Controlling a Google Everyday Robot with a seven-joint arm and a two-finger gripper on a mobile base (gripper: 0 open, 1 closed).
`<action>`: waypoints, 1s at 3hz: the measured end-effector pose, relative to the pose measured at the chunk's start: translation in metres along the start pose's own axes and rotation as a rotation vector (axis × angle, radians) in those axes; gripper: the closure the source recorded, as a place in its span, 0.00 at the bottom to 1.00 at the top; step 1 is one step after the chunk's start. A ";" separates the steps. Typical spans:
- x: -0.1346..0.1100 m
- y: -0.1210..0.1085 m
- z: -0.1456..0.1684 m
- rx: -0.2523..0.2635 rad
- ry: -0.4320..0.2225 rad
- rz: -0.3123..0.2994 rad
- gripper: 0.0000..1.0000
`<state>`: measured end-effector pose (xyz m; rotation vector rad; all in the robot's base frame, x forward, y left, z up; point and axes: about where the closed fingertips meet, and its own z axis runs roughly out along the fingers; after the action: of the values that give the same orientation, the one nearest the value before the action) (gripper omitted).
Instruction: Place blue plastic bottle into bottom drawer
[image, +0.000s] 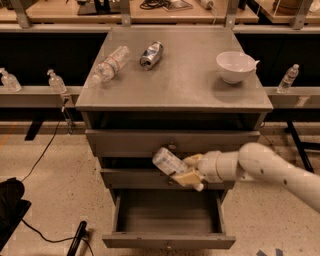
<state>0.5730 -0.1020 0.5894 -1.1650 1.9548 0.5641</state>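
My gripper (186, 170) is shut on the blue plastic bottle (168, 161), a clear bottle with a pale label. It is held tilted in front of the middle drawer, above the open bottom drawer (169, 239). The bottle's far end points up and left. My white arm (270, 167) comes in from the right. The bottom drawer is pulled out and its inside looks bare.
On the grey cabinet top (180, 80) lie a slim clear bottle with a red-white label (108, 64), a crushed silver-blue can (151, 54) and a white bowl (236, 66). Small bottles stand on ledges left (55, 80) and right (289, 78). A black cable (40, 155) runs across the floor.
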 end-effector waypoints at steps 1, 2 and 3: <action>0.080 -0.006 0.018 0.044 -0.058 -0.014 1.00; 0.142 -0.011 0.035 0.035 -0.114 0.001 1.00; 0.138 -0.008 0.037 0.032 -0.111 0.004 1.00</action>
<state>0.5561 -0.1533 0.4567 -1.0869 1.8659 0.5854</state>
